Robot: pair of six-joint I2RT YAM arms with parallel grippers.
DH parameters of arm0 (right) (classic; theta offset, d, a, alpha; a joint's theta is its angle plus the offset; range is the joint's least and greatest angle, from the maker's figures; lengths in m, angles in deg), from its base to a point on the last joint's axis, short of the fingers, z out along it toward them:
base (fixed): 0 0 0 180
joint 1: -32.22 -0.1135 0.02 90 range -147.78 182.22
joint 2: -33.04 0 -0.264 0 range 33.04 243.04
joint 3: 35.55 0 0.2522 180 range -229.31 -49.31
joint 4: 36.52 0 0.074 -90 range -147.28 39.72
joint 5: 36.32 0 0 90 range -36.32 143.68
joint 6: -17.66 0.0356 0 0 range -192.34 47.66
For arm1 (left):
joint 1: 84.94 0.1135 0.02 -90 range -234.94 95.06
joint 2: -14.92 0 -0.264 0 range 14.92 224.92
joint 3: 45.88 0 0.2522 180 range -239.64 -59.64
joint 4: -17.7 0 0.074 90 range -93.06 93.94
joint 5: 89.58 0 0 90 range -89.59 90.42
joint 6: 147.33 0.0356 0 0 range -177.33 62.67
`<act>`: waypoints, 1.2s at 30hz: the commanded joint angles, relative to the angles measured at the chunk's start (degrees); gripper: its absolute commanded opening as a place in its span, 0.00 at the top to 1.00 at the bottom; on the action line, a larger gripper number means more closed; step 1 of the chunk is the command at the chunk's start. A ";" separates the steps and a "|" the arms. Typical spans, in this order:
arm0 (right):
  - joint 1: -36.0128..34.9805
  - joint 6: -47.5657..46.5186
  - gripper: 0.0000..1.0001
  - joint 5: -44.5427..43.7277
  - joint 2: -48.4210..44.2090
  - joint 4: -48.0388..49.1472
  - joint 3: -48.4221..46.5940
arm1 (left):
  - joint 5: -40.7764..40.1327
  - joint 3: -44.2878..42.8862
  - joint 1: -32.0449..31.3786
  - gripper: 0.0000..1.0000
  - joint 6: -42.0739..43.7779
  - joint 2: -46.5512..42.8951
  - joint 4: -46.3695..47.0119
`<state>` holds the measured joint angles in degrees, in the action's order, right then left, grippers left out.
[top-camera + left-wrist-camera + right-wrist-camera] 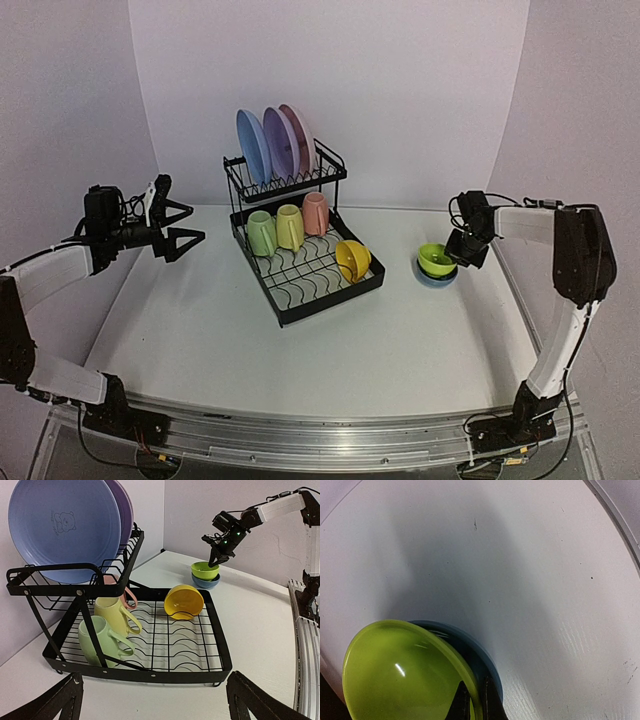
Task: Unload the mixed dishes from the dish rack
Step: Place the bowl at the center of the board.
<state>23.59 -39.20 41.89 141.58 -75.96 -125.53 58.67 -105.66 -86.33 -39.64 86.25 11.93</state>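
Note:
The black dish rack [330,304] holds blue [252,145], purple [277,142] and pink [300,135] plates on its upper shelf. Green [261,232], yellow [289,226] and pink [315,212] mugs and a yellow bowl [352,260] lie in its tray. To the right, a green bowl [435,258] is held tilted just above a blue bowl [436,278] on the table. My right gripper [476,692] is shut on the green bowl's [395,675] rim, just above the blue bowl [475,647]. My left gripper [195,222] is open and empty, left of the rack, facing it [155,680].
The white table [300,360] has purple walls at the back and both sides. A metal rail [320,440] runs along the near edge, between the two arm bases.

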 commanded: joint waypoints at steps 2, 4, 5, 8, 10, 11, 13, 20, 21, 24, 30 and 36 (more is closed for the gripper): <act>0.01 -3.18 1.00 -0.29 1.23 4.43 -1.02 | -0.13 -1.77 0.41 0.00 -0.62 0.61 1.56; 0.07 -4.02 1.00 -0.66 1.48 4.39 -0.84 | -0.16 -1.76 0.42 0.00 -0.63 0.65 1.64; 0.03 -4.27 1.00 -0.89 1.44 4.40 -0.58 | -0.16 -1.73 0.42 0.00 -0.71 0.64 1.71; 0.01 -4.68 1.00 -0.73 1.19 4.58 0.23 | -0.25 -1.54 0.42 0.00 -0.62 0.45 1.61; 0.01 -5.00 1.00 -0.31 1.19 4.80 0.64 | -0.24 -1.49 0.42 0.00 -0.56 0.42 1.62; 0.02 -5.30 1.00 -0.13 1.20 4.93 0.86 | -0.23 -1.45 0.42 0.00 -0.56 0.45 1.60; 0.02 -5.98 0.98 -0.02 1.18 5.16 1.33 | -0.23 -1.52 0.42 0.00 -0.55 0.61 1.65; 0.01 -8.25 0.57 1.57 0.53 5.27 2.54 | -0.15 -1.65 0.42 0.00 -0.73 0.95 1.91; 0.02 -8.39 0.55 1.48 0.32 5.27 2.68 | -0.12 -1.66 0.45 0.00 -0.73 0.93 1.91; 0.03 -8.84 0.53 1.47 -0.14 5.29 2.73 | -0.06 -1.69 0.51 0.00 -0.73 0.92 1.93; -0.42 -9.99 0.46 2.68 -2.44 4.48 1.15 | 0.16 -1.69 0.51 0.00 -0.97 1.13 2.03; -5.01 -13.61 0.29 -4.25 -7.77 -3.61 -5.49 | 0.13 -0.82 0.56 0.00 -1.47 0.62 2.58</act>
<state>22.47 -49.89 42.59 140.37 -74.45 -124.19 58.69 -105.66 -86.22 -39.98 87.22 11.96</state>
